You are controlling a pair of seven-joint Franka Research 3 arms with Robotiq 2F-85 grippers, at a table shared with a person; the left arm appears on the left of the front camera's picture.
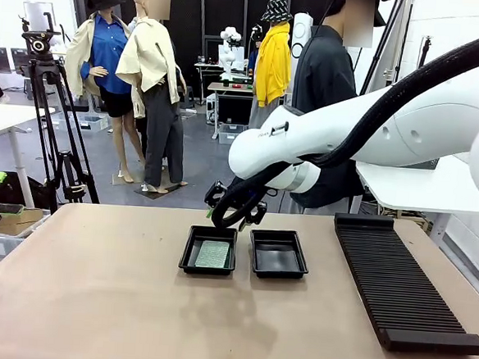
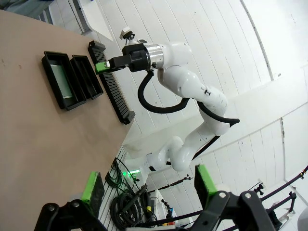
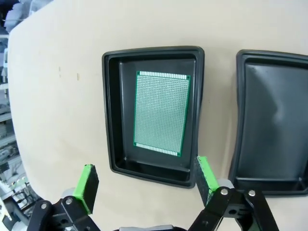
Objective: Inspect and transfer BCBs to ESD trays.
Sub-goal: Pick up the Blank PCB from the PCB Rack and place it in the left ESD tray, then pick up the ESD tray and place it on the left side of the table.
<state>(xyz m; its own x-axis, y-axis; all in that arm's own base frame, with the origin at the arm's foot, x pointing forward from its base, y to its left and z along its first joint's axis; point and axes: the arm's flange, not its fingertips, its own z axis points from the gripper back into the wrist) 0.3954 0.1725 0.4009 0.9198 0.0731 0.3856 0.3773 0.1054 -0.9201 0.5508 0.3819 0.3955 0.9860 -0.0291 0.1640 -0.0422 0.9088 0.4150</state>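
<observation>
Right wrist view: right gripper [image 3: 145, 166], spread and empty, hovers above BCB [image 3: 161, 113] in ESD tray [image 3: 113, 115]

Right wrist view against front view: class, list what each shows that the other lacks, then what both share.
Right wrist view brings out the fine hole grid on the thin flat green rectangular circuit board, framed by the open right claw. Front view brings the long black ribbed slotted rack and the person at the far side. Shared: two shallow black rectangular plastic trays side by side, the left tray holding the board flat, the right tray holding nothing.
</observation>
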